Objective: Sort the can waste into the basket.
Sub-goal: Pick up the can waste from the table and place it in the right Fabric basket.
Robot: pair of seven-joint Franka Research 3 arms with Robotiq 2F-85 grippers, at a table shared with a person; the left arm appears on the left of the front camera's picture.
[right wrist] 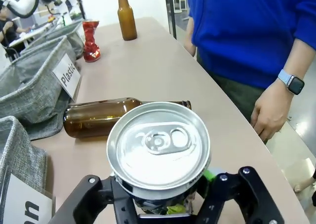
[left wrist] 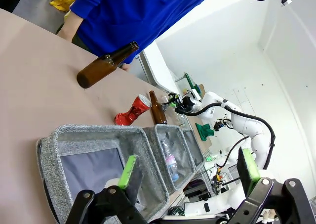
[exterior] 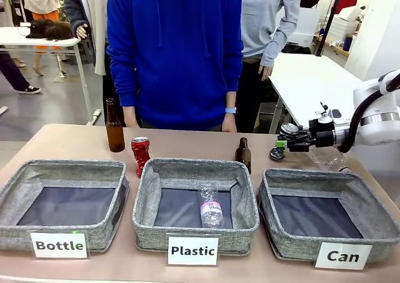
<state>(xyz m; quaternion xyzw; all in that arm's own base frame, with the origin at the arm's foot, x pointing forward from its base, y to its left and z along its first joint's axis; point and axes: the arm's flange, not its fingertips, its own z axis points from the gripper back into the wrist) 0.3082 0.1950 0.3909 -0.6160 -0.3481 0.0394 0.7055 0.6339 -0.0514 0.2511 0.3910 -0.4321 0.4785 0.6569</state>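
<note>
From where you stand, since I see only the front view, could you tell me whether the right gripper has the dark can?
Observer: The right gripper has its jaws around the dark can; whether they press it, I cannot tell.
Operator: Is the brown bottle beside it upright?
Observer: No, it lies on its side, neck toward the person.
Operator: And the other arm?
Observer: The left gripper is open and empty.

Robotics lab; white worktables (exterior: 315,77); labelled sorting bins (exterior: 147,230); bare white walls (left wrist: 232,56); onlookers (exterior: 275,20) standing.
</note>
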